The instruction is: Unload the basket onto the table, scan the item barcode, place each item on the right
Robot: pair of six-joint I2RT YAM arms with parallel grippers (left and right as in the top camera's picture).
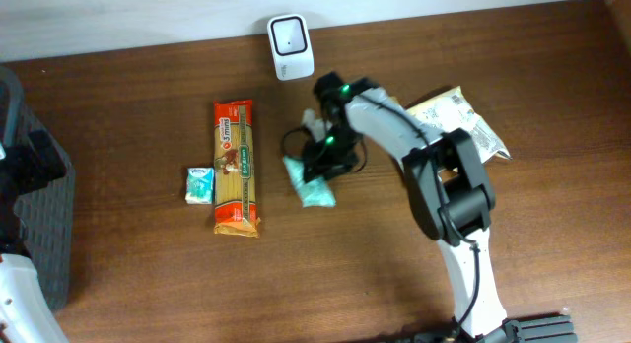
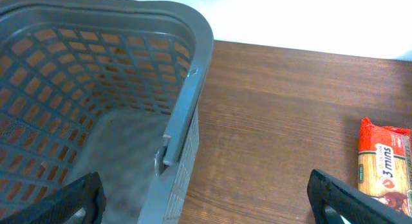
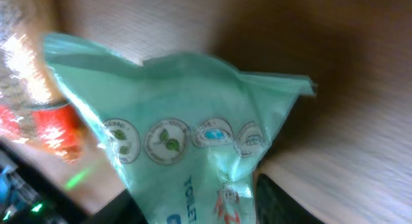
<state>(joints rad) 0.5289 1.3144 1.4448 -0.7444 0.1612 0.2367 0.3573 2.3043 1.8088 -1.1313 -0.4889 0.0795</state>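
Two arms share the brown worktop (image 1: 148,284). Its biggest thing, the grey basket (image 2: 193,76) at the left edge, holds nothing in the part that shows. The left hand (image 2: 203,205) hangs by it, fingers spread wide with nothing between them. The right hand (image 1: 320,164) holds the green packet (image 3: 187,108) up off the worktop, just beside the pasta packet (image 1: 237,166) and near the white scanner (image 1: 291,45). Its fingers pinch the soft film. I judge this the handling step at the packet. No barcode shows, so the next move calls for turning the coded face to the scanner's window.
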